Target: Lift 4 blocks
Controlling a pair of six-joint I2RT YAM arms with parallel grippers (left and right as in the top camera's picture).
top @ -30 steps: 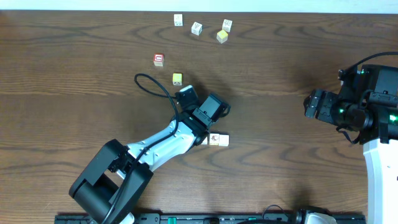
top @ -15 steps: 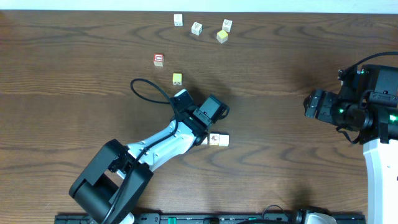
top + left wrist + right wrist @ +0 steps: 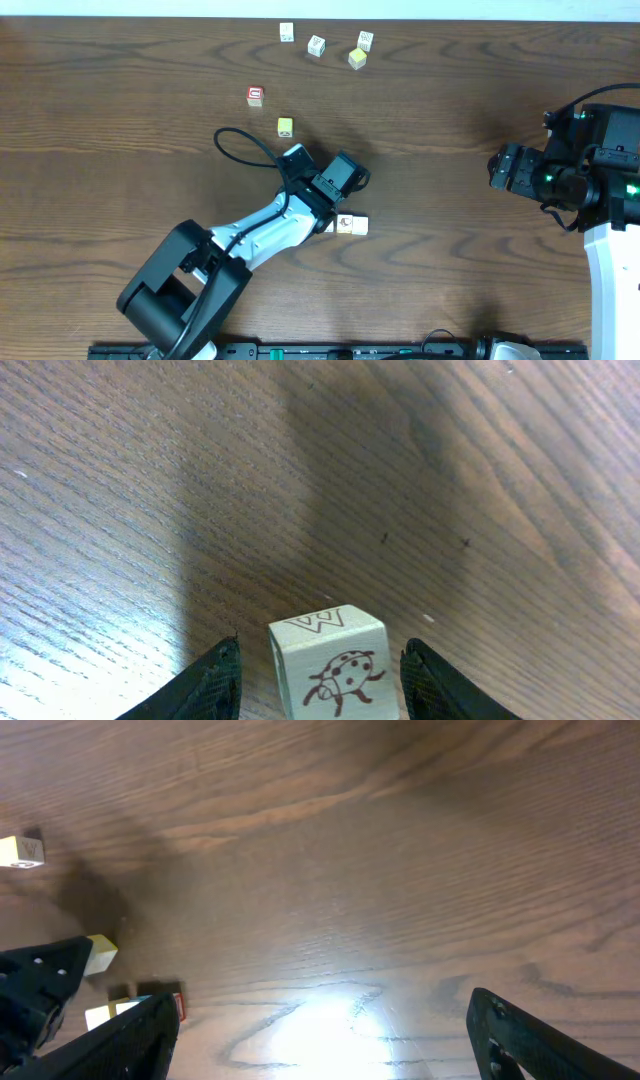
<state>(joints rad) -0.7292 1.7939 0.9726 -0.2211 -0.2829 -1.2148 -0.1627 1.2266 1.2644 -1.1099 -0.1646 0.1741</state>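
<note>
Straddling the ladybug block with left claw, jaws apart, not gripping yet; recommending squaring up before closing; right claw gaping, empty.

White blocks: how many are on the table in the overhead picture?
At least 5 white blocks. Three lie in a row near the far edge: left, middle, right. The others sit mid-table by the left gripper. The arm might hide more.

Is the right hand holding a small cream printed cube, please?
No, the right hand stands open above the brown wooden table, with nothing inside it.
</note>
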